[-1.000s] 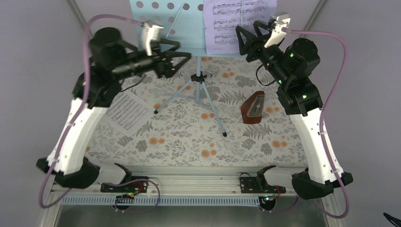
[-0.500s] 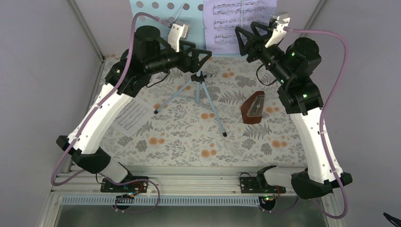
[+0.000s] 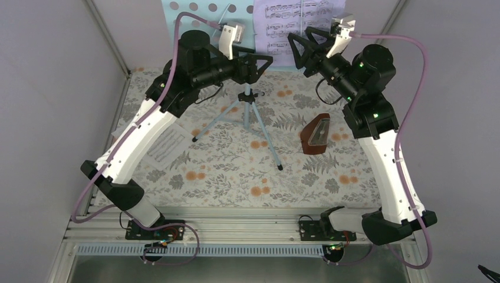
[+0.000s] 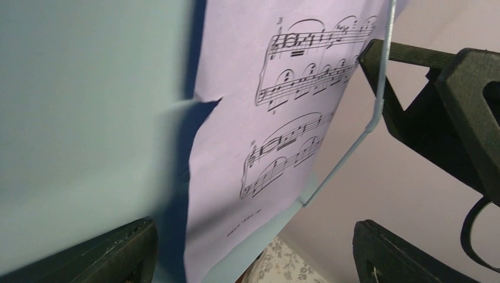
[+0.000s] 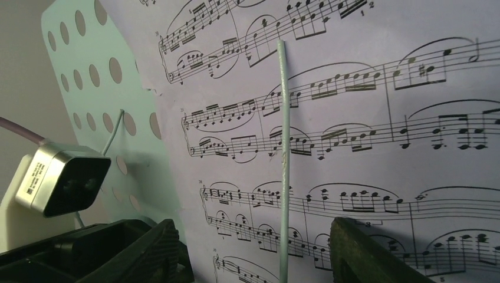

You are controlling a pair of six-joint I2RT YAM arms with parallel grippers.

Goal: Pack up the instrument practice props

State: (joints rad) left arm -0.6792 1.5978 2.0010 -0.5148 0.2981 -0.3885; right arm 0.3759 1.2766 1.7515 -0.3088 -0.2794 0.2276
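Note:
The light-blue music stand's hole-dotted plate (image 3: 197, 23) stands at the back on its tripod (image 3: 247, 112). A lilac sheet-music page (image 3: 282, 26) rests on the plate under a thin wire holder (image 5: 284, 147). A second page (image 3: 168, 144) lies flat on the table at the left. The brown metronome (image 3: 316, 134) stands right of the tripod. My left gripper (image 3: 265, 61) is open at the plate's lower edge, its jaws either side of the page's bottom corner (image 4: 236, 230). My right gripper (image 3: 296, 52) is open and faces the page (image 5: 383, 118), jaws either side of the wire.
A floral cloth (image 3: 236, 171) covers the table, and grey walls (image 3: 53, 88) close in both sides. The left arm's wrist camera (image 5: 59, 177) shows close beside my right gripper. The two grippers almost meet in front of the plate (image 4: 88, 118).
My left arm has swung right from the plate's left part to its lower edge by the page. My right gripper has edged left and closer to the page.

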